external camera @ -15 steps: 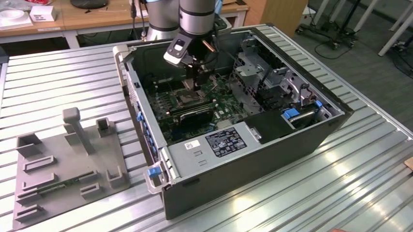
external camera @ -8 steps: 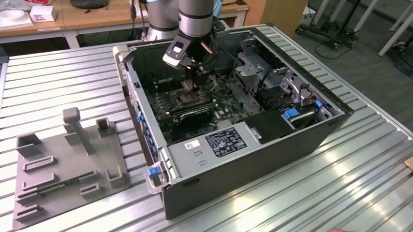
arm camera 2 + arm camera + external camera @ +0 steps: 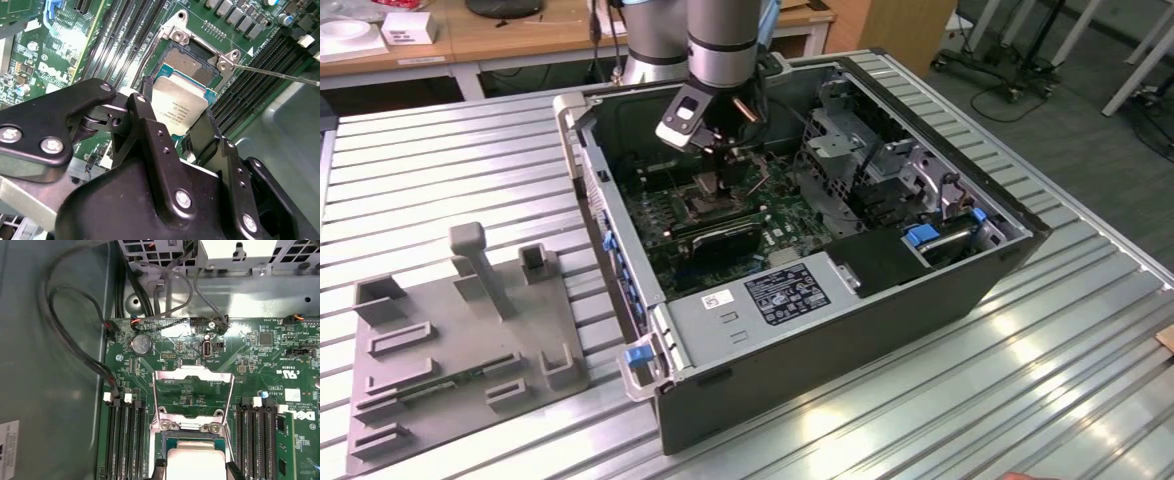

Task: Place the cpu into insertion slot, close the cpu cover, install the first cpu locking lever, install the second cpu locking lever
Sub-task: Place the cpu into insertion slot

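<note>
While jaws clasp the cpu (image 3: 179, 107), insertion slot (image 3: 192, 62) half hidden beneath

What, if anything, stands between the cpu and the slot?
Nothing visible does. The gripper holds the cpu right by the open slot, and the cover stands swung back, off the slot.

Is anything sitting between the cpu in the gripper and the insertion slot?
Nothing shows there: in the second wrist view the insertion slot lies bare right past the edge of the cpu in the gripper.
</note>
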Robot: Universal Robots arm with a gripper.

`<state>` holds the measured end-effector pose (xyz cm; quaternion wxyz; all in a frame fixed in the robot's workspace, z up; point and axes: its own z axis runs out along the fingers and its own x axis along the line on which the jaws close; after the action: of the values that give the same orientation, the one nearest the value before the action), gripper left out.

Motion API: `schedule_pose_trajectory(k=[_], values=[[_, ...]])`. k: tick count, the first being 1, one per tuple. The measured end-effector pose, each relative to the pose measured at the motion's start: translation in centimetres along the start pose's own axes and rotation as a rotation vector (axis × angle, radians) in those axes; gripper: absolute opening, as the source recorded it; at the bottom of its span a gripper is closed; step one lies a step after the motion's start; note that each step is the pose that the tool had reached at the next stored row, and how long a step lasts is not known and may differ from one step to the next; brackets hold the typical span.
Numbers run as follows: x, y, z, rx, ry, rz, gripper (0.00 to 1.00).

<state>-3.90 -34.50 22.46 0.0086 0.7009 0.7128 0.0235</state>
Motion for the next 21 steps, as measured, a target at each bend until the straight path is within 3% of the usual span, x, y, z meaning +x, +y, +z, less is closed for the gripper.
schedule_pose_trajectory(k=[9, 16, 21], values=[[0.0, -0.29, 0.43, -0.0001, 0.0, 0.001, 0.54], [-0.02, -0.47, 1.16, 0.0, -0.0002, 0.003, 0.54], [-0.01, -0.51, 1.18, 0.0, 0.0013, 0.003, 0.54]])
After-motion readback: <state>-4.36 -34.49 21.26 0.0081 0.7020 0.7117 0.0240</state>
